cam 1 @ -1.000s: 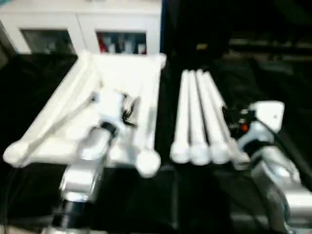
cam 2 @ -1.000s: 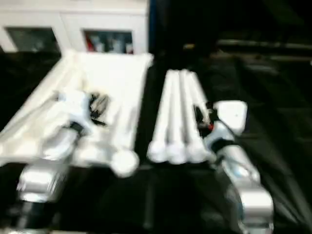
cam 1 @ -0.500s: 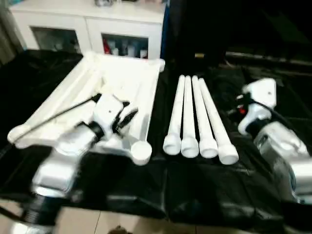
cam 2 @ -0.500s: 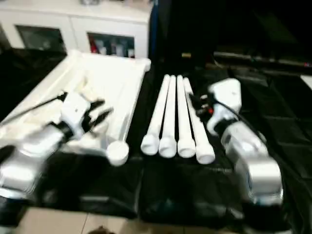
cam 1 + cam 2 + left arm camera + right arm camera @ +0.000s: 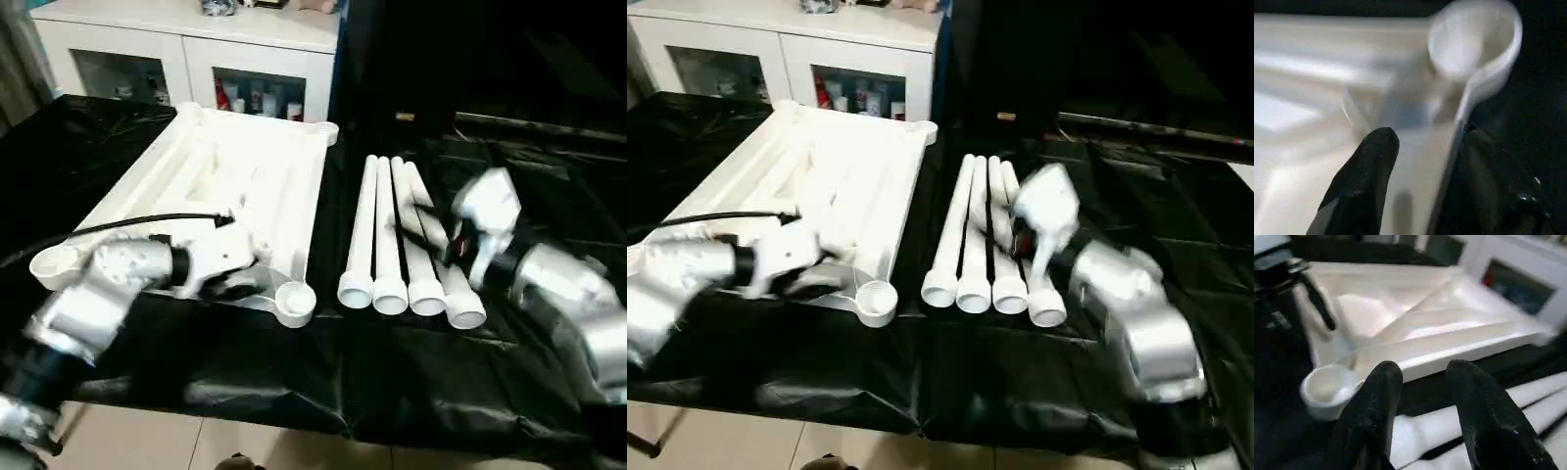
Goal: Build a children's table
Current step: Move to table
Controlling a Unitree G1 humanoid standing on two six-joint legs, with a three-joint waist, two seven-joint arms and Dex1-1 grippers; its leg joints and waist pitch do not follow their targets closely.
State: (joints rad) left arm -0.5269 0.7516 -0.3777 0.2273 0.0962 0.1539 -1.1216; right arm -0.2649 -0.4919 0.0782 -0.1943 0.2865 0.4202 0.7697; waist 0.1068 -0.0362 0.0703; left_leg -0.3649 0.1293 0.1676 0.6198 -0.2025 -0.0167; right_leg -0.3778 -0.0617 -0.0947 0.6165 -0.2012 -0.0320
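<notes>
A black-draped table (image 5: 411, 372) carries everything. Behind it stands a white cabinet (image 5: 196, 54) with glass-fronted shelves. The children's table top (image 5: 225, 196) lies ribbed side up on the robot's left (a round socket (image 5: 295, 302) marks its near corner). Four white legs (image 5: 392, 235) lie side by side just right of it. The left tool (image 5: 1415, 161) straddles the top's rim near that socket, one finger on each side. The right tool (image 5: 1422, 396) hovers above the legs, fingers parted, empty.
</notes>
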